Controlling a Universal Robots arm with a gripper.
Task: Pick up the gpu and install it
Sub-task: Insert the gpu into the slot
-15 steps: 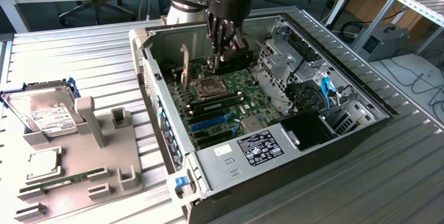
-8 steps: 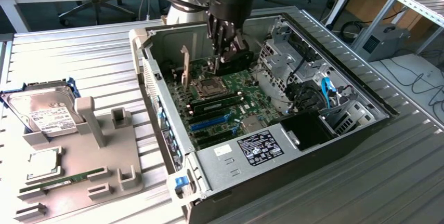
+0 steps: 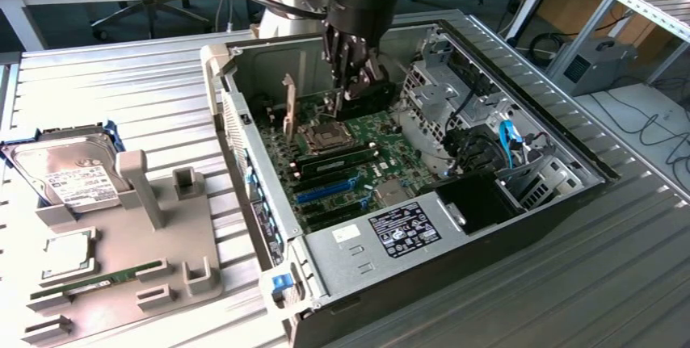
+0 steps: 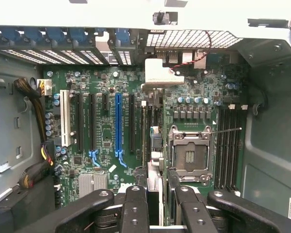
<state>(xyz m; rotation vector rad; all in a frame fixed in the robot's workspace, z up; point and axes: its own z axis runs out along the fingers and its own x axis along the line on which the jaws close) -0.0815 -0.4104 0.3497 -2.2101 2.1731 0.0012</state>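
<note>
The gpu [image 3: 291,106] stands on edge inside the open PC case [image 3: 561,150]. Its pale end bracket points toward the case's back panel. My gripper [image 3: 351,107] reaches down from above and is shut on the card's middle. In the wrist view the gpu [image 4: 153,141] shows edge-on as a thin strip. It runs from its pale bracket top by the back panel to between my gripper's [image 4: 158,188] black fingers [image 4: 135,204]. It lies between the CPU socket [image 4: 190,155] and the blue expansion slot [image 4: 118,121]. Whether it sits in a slot I cannot tell.
The drive cage [image 3: 431,90] and cables crowd the case on the exterior view's right, and the power supply [image 3: 399,231] fills its near end. Left of the case, a grey fixture [image 3: 129,283] carries a hard drive [image 3: 70,174], a CPU [image 3: 67,255] and a RAM stick [image 3: 81,285].
</note>
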